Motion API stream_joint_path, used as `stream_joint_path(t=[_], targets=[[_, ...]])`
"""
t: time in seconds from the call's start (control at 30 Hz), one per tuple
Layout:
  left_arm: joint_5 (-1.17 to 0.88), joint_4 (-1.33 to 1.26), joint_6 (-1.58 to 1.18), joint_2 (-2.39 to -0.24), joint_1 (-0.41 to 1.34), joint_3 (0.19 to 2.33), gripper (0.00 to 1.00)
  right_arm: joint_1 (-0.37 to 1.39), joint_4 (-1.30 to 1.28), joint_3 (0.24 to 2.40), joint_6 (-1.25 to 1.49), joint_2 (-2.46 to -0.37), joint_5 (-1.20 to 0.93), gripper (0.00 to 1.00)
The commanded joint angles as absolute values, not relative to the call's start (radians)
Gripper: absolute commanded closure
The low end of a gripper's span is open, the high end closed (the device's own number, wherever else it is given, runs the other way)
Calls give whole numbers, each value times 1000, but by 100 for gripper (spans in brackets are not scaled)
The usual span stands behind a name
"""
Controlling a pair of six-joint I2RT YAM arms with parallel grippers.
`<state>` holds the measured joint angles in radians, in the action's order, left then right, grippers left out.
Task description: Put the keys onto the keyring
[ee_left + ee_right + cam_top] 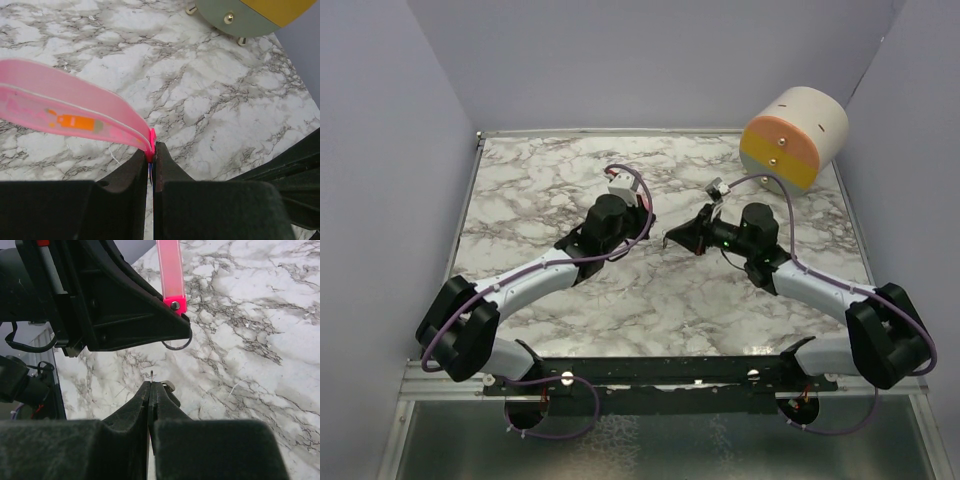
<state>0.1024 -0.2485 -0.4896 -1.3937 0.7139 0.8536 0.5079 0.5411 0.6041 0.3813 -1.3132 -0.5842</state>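
**Keyring in the left gripper, key in the right gripper**

One keyring is here. It is a long pink strip with one thin metal ring at its end. The left gripper is closed tight on the strip, close to the ring end, and holds it up off the surface. In the left wrist view the rest of the strip bends away to the left, with a small orange mark on it.

One key is here too, and it is very small. The right gripper is closed on it. Only a thin grey tip pokes up from between the two fingertips, and a small silvery bit shows just beside them. The dark head cannot be made out.

In the right wrist view the ring hangs just above the key tip. The two are near but not touching.

Both grippers meet near the middle of the white and grey marble surface. One round drum, cream with an orange and yellow face, sits at the far right corner, well apart from them.
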Motion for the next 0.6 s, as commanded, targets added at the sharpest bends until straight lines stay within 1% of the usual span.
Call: stream_joint_path(t=[0.0,0.57], targets=[[137,-314,-480,-1397,725,834,100,521,576,624,413,-1334,-610,99],[156,-362,-482,-1397,759,821,100,529,620,626,449,-1382,-597,99]])
